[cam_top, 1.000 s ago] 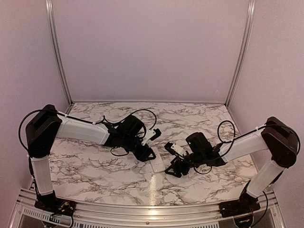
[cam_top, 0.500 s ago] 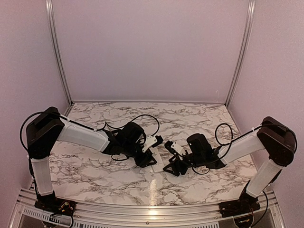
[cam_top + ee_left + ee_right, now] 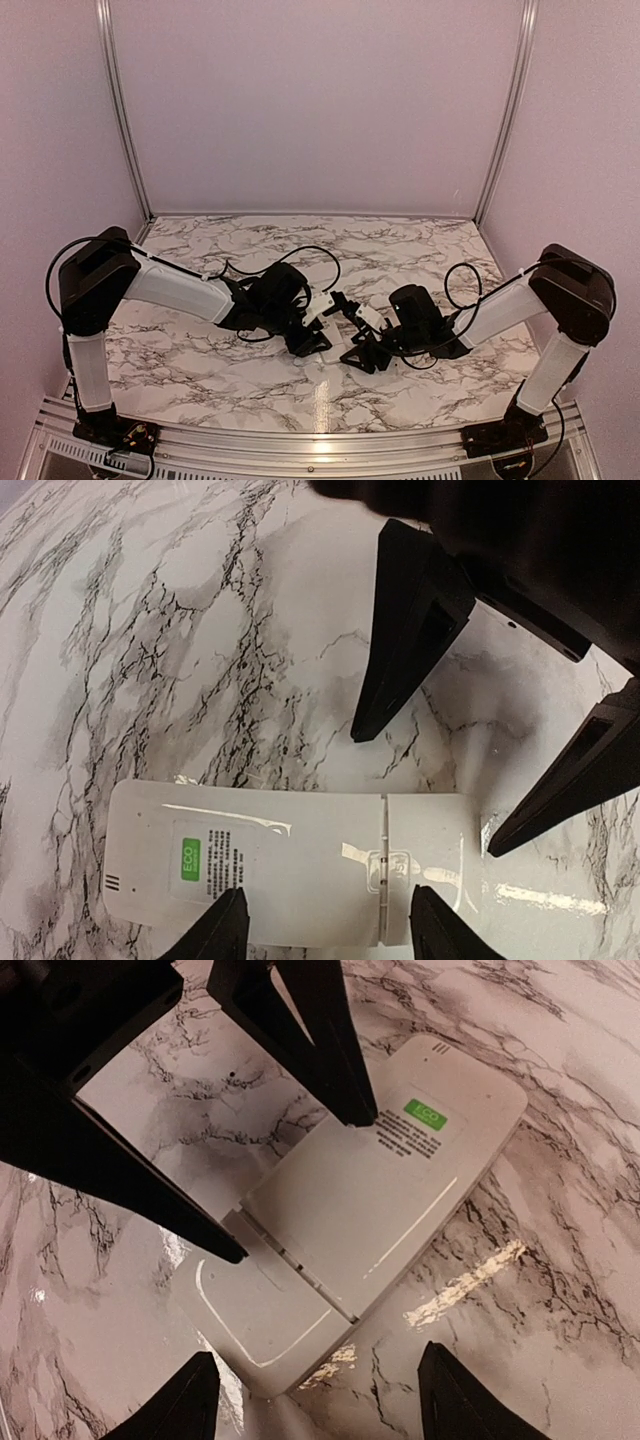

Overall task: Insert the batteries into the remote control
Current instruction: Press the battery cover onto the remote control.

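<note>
Low and left of centre in the top view, the left gripper (image 3: 313, 343) points toward the middle of the marble table (image 3: 180, 360). The right gripper (image 3: 362, 355) faces it from the right, and the two are close together.

From the left wrist, the remote (image 3: 300, 865) lies flat across the lower half of the frame, back side up. A green label (image 3: 190, 858) sits near its left end and a seam (image 3: 383, 870) crosses it toward the right end. The left gripper's fingers (image 3: 225, 930) stand wide apart at the bottom edge over the remote's near long side, gripping nothing. In the upper right of that frame the right gripper's two fingers are also spread, tips down near the remote's far side and right end.

From the right wrist, the remote runs from lower left to upper right, with the label at the upper right. The left fingers come in from the upper left, and I cannot tell whether their tips touch the remote or sit just above it. The right fingers (image 3: 190, 1400) sit apart at the bottom edge, holding nothing.
</note>
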Controlling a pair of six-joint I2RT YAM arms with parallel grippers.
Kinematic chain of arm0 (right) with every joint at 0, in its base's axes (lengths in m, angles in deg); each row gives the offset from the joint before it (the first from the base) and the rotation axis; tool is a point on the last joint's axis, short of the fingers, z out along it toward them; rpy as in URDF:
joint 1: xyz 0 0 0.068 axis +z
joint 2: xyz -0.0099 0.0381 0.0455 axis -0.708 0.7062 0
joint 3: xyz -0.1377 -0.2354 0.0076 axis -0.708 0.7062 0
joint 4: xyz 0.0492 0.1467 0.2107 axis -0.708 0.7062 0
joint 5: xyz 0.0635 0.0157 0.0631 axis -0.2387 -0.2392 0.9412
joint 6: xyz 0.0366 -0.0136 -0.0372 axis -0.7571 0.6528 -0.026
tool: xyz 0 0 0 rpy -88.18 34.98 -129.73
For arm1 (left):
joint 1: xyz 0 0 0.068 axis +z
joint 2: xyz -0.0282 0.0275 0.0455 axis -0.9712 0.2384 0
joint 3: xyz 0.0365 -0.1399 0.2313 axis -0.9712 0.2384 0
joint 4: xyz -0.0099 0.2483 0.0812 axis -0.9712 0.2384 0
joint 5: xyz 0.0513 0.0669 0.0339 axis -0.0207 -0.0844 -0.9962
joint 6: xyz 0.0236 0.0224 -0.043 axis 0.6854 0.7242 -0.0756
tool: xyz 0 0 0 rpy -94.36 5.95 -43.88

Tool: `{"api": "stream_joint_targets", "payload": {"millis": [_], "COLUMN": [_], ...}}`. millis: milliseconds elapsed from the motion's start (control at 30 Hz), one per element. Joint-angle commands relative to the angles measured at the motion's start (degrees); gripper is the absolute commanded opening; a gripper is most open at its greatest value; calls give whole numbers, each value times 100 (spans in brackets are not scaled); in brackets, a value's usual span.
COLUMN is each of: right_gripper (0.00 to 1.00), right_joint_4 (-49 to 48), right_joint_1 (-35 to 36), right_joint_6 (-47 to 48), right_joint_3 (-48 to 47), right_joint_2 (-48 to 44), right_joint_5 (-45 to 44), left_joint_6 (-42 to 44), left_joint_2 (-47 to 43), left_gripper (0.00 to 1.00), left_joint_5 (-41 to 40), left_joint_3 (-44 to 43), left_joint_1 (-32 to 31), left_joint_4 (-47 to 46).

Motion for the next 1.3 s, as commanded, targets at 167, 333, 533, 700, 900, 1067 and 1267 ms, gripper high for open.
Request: {"api": "stream_joint_targets", "payload": {"millis": [167,333,533,700,900,1067,1267], "right_gripper": [68,70,70,70,70,69,66], "right_joint_4": [241,121,-297,-755,-1210,-1339,-1474], "right_joint_1": [132,224,225,210,146,146,155], "right_joint_6": [244,278,67,-120,-337,-212,-114], "right_joint_3": [-98,83,356,634,872,793,745], "right_joint_2": [249,135,23,4,-9,139,284], "right_joint_5": [39,-79,-197,-200,-211,-302,-245], "left_joint_6": [200,365,410,422,514,594,599], "left_joint_2": [425,419,359,230,280,316,354], "left_gripper": [55,58,58,58,57,55,51], "left_joint_5": [-202,-333,-310,-192,-163,-181,-105], "left_joint_3": [-159,-47,127,415,609,678,701], "left_joint_1": [-22,-26,-28,-15,14,14,15], "left_joint_4": [267,270,38,-319,-483,-528,-550]}}
